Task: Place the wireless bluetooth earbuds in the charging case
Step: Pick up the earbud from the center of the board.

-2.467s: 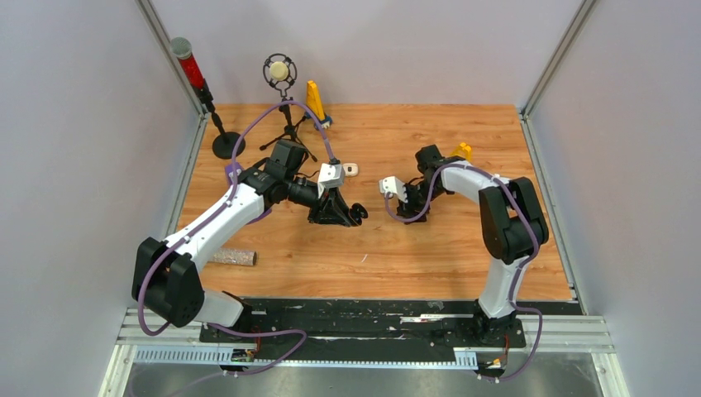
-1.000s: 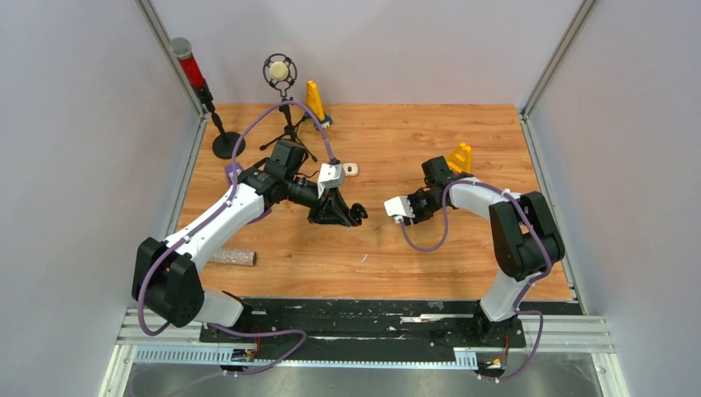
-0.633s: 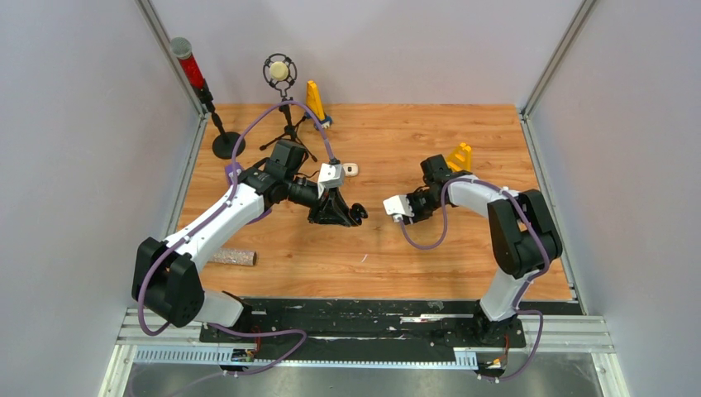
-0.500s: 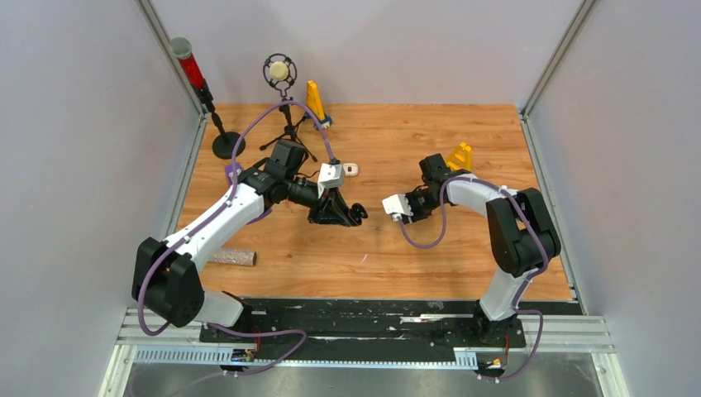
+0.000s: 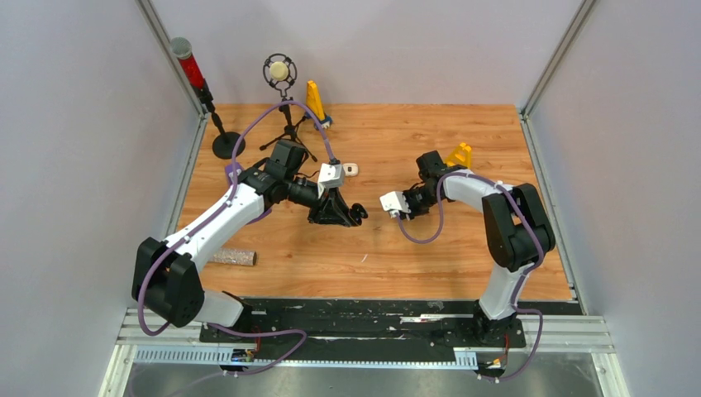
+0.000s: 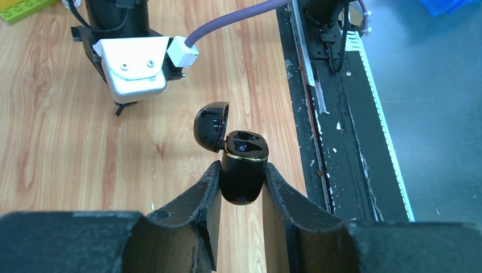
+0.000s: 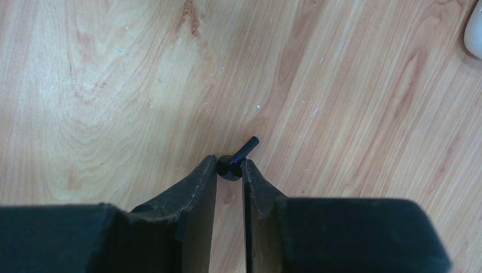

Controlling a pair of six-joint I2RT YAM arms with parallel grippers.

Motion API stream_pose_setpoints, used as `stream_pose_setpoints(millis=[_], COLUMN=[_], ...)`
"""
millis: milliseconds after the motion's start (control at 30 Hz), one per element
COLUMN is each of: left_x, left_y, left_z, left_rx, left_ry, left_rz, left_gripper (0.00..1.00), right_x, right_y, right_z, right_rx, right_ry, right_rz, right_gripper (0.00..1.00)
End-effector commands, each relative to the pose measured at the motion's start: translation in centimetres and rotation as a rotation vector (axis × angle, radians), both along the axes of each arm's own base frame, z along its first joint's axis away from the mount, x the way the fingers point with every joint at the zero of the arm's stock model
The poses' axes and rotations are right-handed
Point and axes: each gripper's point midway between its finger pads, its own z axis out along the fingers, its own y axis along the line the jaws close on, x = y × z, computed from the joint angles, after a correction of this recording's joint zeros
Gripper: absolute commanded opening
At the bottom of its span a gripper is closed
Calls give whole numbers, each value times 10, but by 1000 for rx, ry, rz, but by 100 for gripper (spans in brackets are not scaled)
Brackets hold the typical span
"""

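Note:
My left gripper is shut on a glossy black charging case and holds it above the table with its lid hinged open; in the top view the gripper sits mid-table. The case's two wells face up, and I cannot tell whether one holds an earbud. My right gripper is shut on the head of a black earbud, whose stem sticks out past the fingertips. In the top view the right gripper is down at the table top, just right of the case. No other earbuds show.
A small white case lies behind the left gripper; a white rounded edge shows in the right wrist view. A white sliver lies near the front. Yellow pieces, a microphone stand, a red lamp and a grey roll stand around.
My right arm has turned its wrist and drifted left, closing its fingers on the earbud at the table top. The left arm and case have not moved.

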Motion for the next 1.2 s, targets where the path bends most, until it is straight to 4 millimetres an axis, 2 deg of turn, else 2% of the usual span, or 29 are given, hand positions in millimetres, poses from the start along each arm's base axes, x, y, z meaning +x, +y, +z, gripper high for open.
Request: stream_pose_setpoints(millis=[0,133,300,567,800,1167], left_x=[1,-1,-9,-11,11,45], left_y=[-2,-1,3,4,0,-7], left_z=[18,19,19,18,6,-15], left_rx=[-36,-39,-50,-47,14,101], left_ry=[-55,-74,-116,-133,-125,-151], left_rz=[-19,-35,-82,-96,12,179], left_gripper=[0,0,0,0,0,0], right_x=[-21,-19,-26,-44,-67,-101], right_y=[2,10,17,17,15,35], right_z=[-7,14,44,105,173,261], right_rx=[0,57,136,266,403,565], right_ry=[114,155,223,334,422,758], right_rz=[-24,-106,-192,-282,-292,-334], right_gripper=[18,13,13,13,14,11])
